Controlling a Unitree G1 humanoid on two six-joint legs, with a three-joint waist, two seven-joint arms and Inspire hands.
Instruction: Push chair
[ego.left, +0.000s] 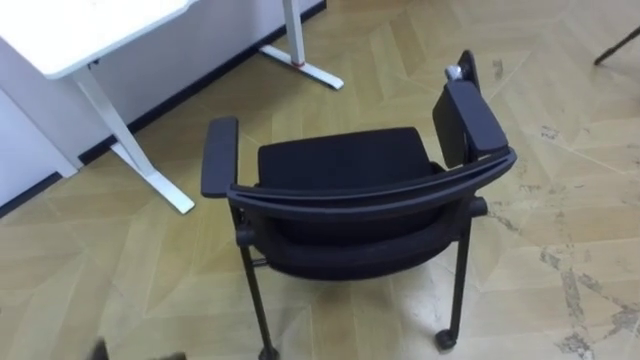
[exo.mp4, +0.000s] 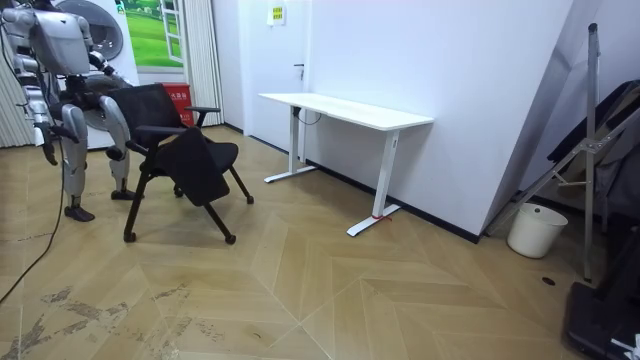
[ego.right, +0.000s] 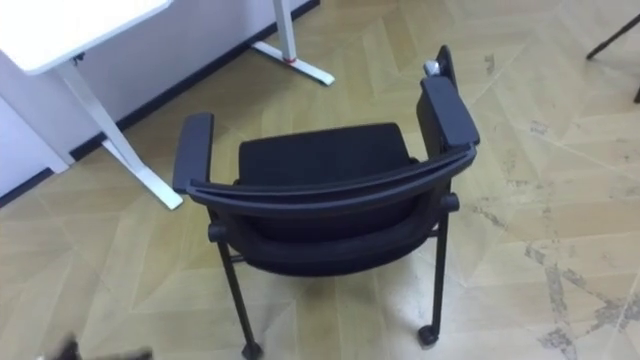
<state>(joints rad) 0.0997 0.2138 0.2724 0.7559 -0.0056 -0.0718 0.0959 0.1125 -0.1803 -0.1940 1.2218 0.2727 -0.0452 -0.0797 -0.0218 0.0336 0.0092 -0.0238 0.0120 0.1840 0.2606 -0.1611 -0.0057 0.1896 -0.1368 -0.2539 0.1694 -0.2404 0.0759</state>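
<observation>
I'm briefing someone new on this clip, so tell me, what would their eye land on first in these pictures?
The black chair with padded armrests dominates the eye views, its backrest nearest the robot, on a herringbone wood floor. A white desk stands beyond it at upper left, by the wall. In the room view the robot stands just behind the chair at the room view's left.

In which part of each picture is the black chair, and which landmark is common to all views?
Left eye view: the black chair is in the middle, with its backrest nearest the camera.
Right eye view: the black chair is in the middle, slightly further left.
Room view: the black chair is at the left, in front of the robot.
Shared landmark: the white desk, beyond the chair.
</observation>
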